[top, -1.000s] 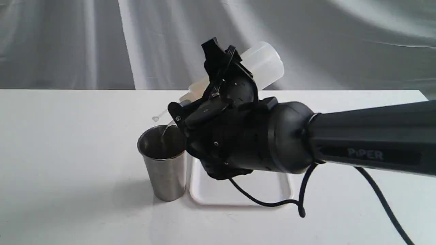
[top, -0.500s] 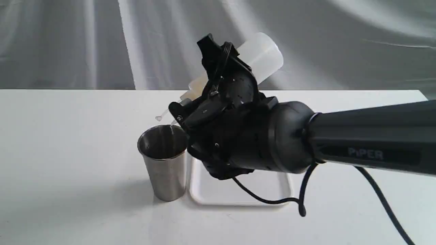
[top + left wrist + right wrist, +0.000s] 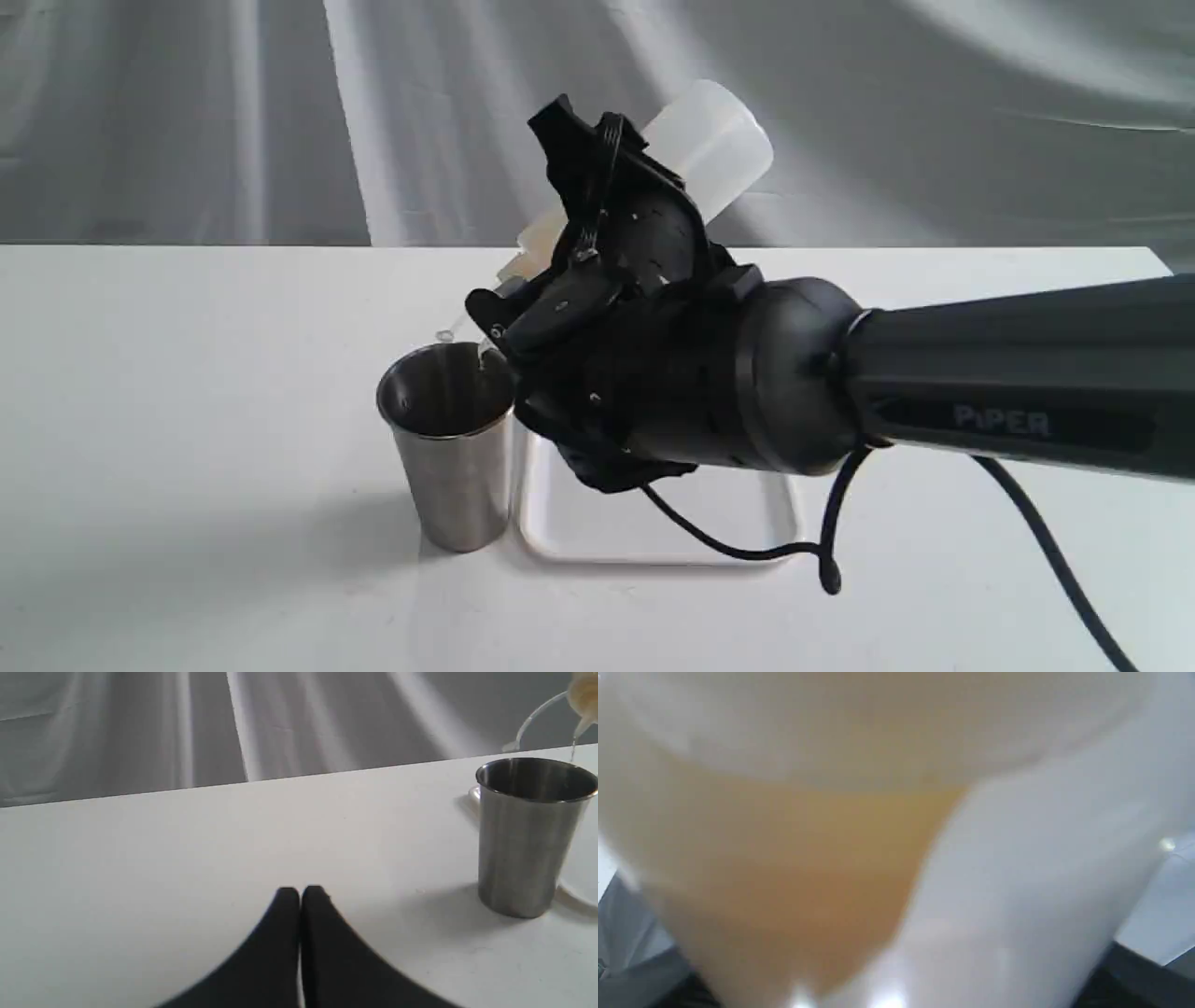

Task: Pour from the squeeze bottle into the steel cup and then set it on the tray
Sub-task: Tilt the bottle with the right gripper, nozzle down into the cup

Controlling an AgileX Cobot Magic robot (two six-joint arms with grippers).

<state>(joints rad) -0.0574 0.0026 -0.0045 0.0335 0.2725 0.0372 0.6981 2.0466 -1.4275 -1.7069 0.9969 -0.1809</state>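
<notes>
With our right tool (image 3: 537,224) clamped round the tilted squeeze bottle (image 3: 714,154) at frame centre, we should hold its nozzle inside the right rim of the steel cup (image 3: 448,439), beside the tray (image 3: 653,546), tipping gently to spare the counter (image 3: 187,373).

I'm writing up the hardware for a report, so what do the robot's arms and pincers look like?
The right arm is matte black: a smooth tapering forearm with grey "PiPER" lettering, ending in a rounded wrist housing. A thin black cable loops beneath it. The right pincer is black and angular, with small screws. The left pincer shows only two slim black fingers with rounded tips.
</notes>
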